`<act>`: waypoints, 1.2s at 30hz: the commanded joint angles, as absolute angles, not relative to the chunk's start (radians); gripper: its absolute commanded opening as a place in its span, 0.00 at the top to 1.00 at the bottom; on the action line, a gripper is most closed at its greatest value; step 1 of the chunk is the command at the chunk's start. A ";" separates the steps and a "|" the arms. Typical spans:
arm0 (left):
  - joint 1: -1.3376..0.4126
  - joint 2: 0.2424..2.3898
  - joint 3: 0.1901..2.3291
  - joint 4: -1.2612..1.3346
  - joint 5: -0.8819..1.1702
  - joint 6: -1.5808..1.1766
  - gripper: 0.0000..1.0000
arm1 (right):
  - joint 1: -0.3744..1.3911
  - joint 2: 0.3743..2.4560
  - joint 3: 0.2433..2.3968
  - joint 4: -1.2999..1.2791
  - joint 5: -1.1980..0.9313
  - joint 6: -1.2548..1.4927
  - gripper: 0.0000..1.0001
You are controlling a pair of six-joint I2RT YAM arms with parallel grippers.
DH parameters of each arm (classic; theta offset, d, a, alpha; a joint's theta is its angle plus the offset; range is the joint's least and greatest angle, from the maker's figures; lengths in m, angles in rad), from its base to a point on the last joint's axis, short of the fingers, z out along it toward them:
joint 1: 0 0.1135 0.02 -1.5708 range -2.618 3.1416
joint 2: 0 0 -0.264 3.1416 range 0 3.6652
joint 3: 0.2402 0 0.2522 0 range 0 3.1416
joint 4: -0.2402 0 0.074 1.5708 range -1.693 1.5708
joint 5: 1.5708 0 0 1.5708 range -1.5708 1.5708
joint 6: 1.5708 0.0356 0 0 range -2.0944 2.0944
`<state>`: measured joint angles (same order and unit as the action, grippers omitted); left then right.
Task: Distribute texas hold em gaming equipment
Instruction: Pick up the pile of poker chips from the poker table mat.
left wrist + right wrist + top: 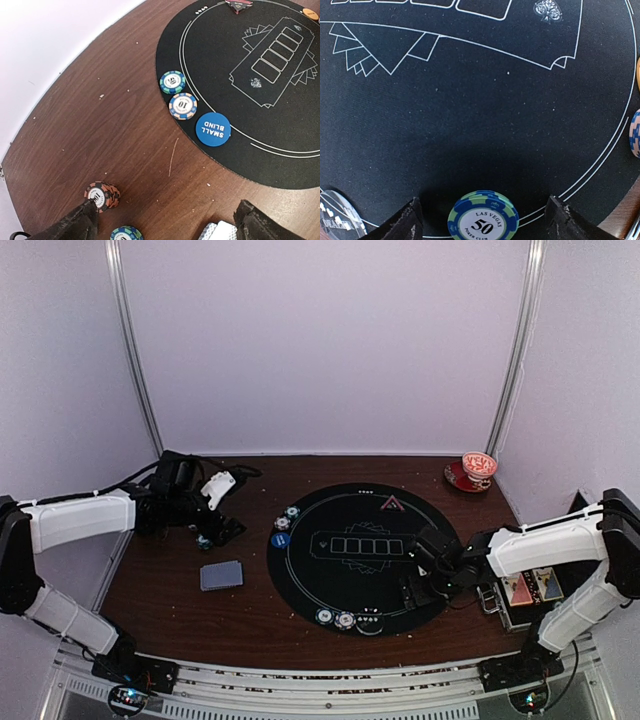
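Right gripper (483,202) first: we see the jaws spread wide, with a green-and-blue striped "50" poker chip (482,222) lying flat on the black round felt mat (485,115) right between the fingers. There's a gap on either side and nothing is pinched. The left gripper (167,220) has its jaws wide apart too, holding nothing. Red-and-black striped chips (102,195) sit right at one fingertip, with a teal chip (126,233) just inside it. Grey-blue-backed playing cards (220,232) lie just inside the other finger. A blue "SMALL BLIND" disc (213,129) lies well ahead of those jaws.
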<state>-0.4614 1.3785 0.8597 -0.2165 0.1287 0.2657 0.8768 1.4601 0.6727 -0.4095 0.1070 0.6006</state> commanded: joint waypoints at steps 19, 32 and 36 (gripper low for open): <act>-0.451 1.347 0.836 -0.129 0.098 0.249 0.02 | 0.910 1.484 0.646 -0.397 0.061 0.624 0.42; -0.449 1.347 0.836 -0.129 0.093 0.250 0.02 | 0.966 1.484 0.662 -0.474 0.125 0.671 0.46; -0.449 1.345 0.835 -0.129 0.091 0.248 0.02 | 0.969 1.482 0.650 -0.482 0.144 0.689 0.46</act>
<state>-0.4587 1.3666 0.8444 -0.1795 0.0998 0.2584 0.9508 1.4715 0.6693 -0.4042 0.1627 0.6582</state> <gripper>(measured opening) 0.978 0.544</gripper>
